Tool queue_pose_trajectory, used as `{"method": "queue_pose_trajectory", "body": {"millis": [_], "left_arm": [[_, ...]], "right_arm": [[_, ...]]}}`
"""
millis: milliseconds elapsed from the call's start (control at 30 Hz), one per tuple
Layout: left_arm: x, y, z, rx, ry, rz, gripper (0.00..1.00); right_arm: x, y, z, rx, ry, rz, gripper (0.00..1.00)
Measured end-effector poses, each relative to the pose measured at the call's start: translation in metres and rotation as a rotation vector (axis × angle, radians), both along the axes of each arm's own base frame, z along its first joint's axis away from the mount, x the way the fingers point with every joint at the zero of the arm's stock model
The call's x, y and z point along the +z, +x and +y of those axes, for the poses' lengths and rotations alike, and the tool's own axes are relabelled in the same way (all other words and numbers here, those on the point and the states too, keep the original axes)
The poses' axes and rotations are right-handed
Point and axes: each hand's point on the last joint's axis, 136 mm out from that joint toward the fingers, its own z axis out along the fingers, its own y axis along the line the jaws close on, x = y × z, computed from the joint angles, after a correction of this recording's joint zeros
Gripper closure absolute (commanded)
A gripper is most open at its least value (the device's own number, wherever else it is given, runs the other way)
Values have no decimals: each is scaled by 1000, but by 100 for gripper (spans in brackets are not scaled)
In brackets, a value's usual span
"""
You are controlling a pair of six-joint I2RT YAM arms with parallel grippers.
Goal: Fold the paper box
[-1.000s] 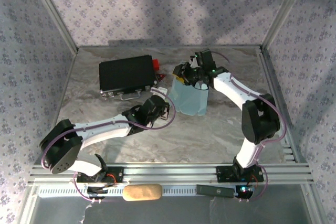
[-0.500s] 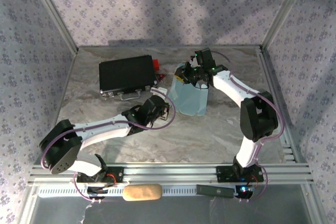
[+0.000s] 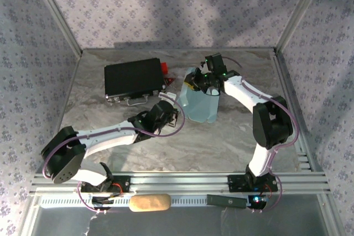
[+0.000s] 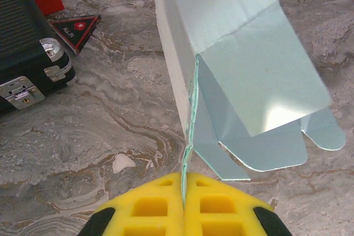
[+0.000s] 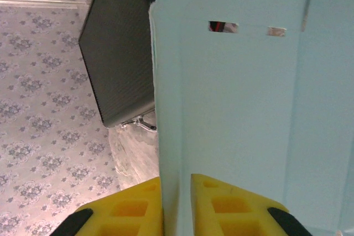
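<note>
The paper box is a pale blue card tube, partly formed, at mid-table with its loose flaps toward the near side. In the left wrist view the paper box tilts away with its open end and flaps near me. My left gripper is shut on a thin card edge at its near left corner. The left gripper sits at the box's left side. My right gripper is closing on the far end. In the right wrist view the right gripper is closing on a folded wall of the paper box.
A black case with metal latches lies left of the box, also seen as the black case. A small triangular sticker lies beside it. Patterned walls enclose the table. A tan oblong rests on the front rail.
The right gripper is still closing on the box's far end and has shifted slightly left. The box stands a little more upright. The left arm has stayed put.
</note>
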Motion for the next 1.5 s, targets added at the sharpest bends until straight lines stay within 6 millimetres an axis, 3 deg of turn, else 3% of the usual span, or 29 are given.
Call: {"method": "queue_pose_trajectory", "body": {"millis": [300, 567, 600, 667, 700, 767, 867, 967, 1067, 1167, 1300, 1500], "left_arm": [[-6, -1, 5, 4, 24, 14, 100], [-6, 3, 8, 17, 22, 14, 100], [-5, 5, 10, 21, 19, 16, 98], [-5, 8, 13, 28, 2, 29, 80], [-5, 8, 14, 33, -11, 43, 64], [-3, 8, 20, 60, -43, 82, 51], [15, 4, 24, 107, -137, 134, 45], [61, -3, 19, 129, -328, 162, 47], [109, -5, 5, 131, -518, 206, 46], [137, -11, -8, 125, -647, 278, 46], [149, -20, -25, 121, -739, 388, 46], [130, -22, -46, 145, -774, 536, 47]], "right_arm": [[-10, -7, -7, -11, 2, 31, 89], [-4, -12, -11, -35, 27, 25, 100], [-3, -14, -11, -40, 32, 24, 100], [-3, -16, -13, -60, 46, 19, 100], [-5, -19, -16, -77, 55, 22, 100], [-9, -26, -22, -125, 74, 26, 100], [-15, -36, -34, -225, 98, 52, 100], [-13, -45, -43, -331, 104, 70, 100], [6, -54, -43, -419, 133, 51, 100], [28, -60, -42, -491, 174, 27, 100], [47, -65, -49, -583, 178, 22, 100], [67, -74, -61, -685, 171, 11, 100]]}}
